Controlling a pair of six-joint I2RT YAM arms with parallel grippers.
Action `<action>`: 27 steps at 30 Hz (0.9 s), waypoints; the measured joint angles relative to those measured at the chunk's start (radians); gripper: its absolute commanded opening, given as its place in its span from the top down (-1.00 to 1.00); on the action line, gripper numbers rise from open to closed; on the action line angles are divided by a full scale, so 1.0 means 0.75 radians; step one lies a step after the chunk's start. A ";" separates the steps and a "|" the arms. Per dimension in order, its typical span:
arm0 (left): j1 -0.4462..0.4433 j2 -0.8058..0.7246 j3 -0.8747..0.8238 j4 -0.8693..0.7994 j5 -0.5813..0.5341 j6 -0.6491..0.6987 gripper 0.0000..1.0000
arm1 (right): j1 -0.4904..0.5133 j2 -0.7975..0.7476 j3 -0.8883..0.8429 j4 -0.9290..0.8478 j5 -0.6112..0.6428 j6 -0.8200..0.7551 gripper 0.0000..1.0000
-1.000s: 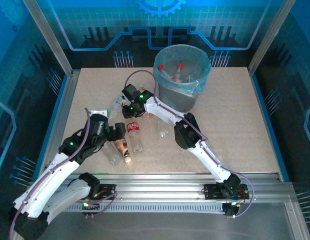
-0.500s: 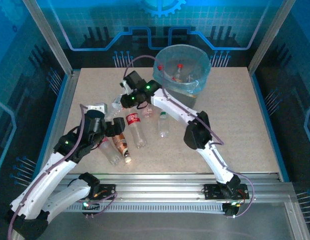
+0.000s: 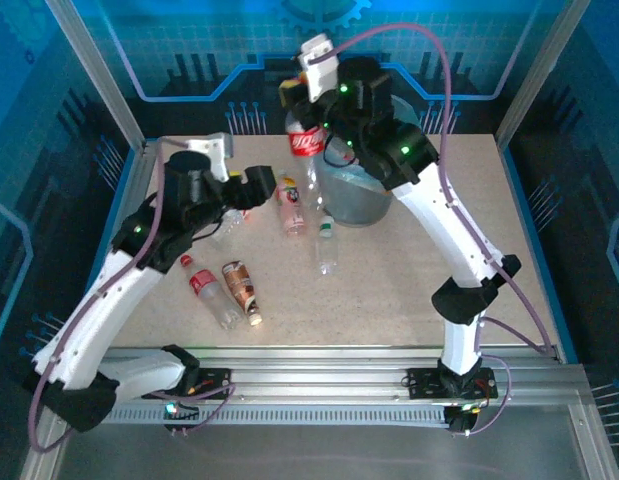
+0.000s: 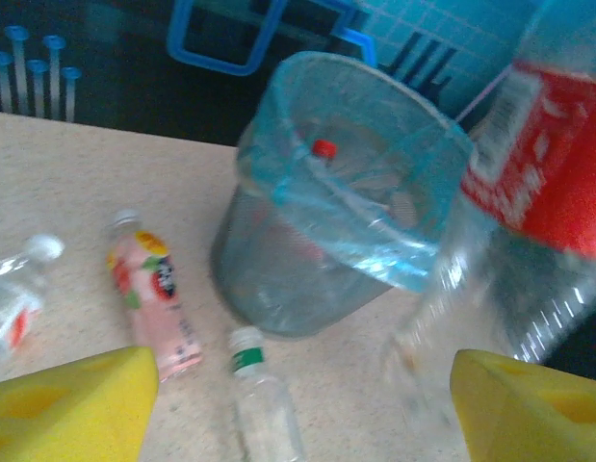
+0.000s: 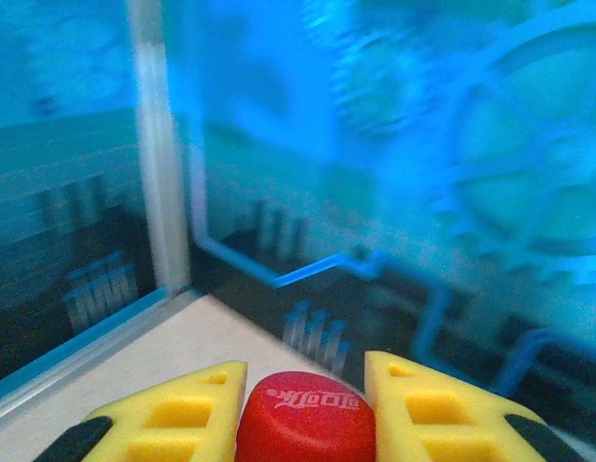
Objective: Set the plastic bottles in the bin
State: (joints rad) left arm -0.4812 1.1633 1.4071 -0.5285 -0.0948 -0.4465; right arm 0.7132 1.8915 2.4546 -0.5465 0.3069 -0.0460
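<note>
Right gripper (image 5: 305, 404): clamping the red-labelled bottle (image 3: 307, 143) by its cap, body hanging beneath the jaws.
Bin (image 3: 359, 205): sitting below the jaws, off to one side.
Left gripper (image 4: 302, 399): gaping, holding nothing.
Advice: be centring over the mouth before releasing.

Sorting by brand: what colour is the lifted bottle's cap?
Red cap on the bottle, clearest in the right wrist view.
</note>
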 measured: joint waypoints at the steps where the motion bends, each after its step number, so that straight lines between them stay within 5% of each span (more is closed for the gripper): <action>1: -0.017 0.035 0.018 0.017 0.012 0.000 -0.61 | -0.028 0.010 0.003 0.030 0.053 -0.029 1.00; 9: -0.193 0.201 0.088 0.093 0.045 0.002 -0.61 | -0.169 0.189 0.039 0.213 0.348 -0.192 1.00; 27: -0.229 0.197 0.013 0.120 0.027 -0.001 -0.61 | -0.304 0.432 0.439 0.293 0.348 -0.171 1.00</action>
State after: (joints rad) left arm -0.6533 1.3113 1.4170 -0.4385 -0.0742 -0.4473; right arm 0.4850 2.2154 2.7842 -0.3264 0.5678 -0.1741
